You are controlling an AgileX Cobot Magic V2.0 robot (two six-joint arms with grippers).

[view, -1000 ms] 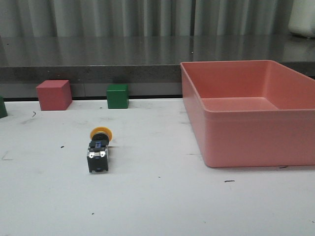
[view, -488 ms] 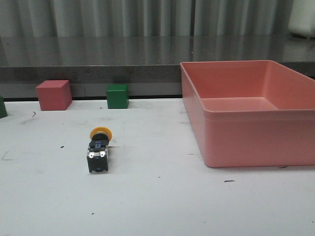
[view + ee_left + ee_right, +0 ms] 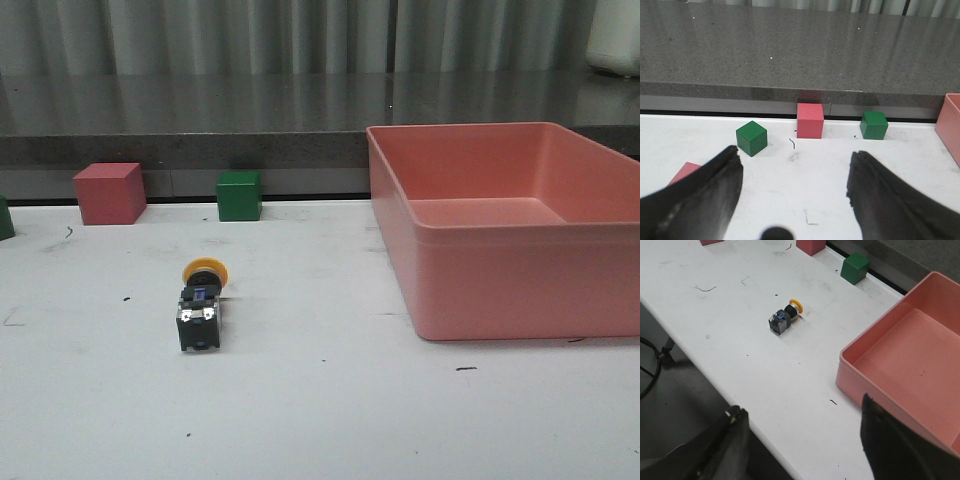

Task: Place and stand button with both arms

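Note:
The button [image 3: 201, 303] lies on its side on the white table, yellow cap toward the back and contact block toward the front; it also shows in the right wrist view [image 3: 784, 318]. No arm appears in the front view. My left gripper [image 3: 795, 160] is open above bare table, nothing between its fingers, and the button is out of its view. My right gripper [image 3: 802, 412] is open, high over the table's near edge, far from the button.
A large pink bin [image 3: 505, 225] stands on the right. A red cube [image 3: 110, 192] and a green cube [image 3: 239, 195] sit at the table's back edge. Another green cube [image 3: 751, 138] and a red piece [image 3: 684, 172] lie near the left gripper.

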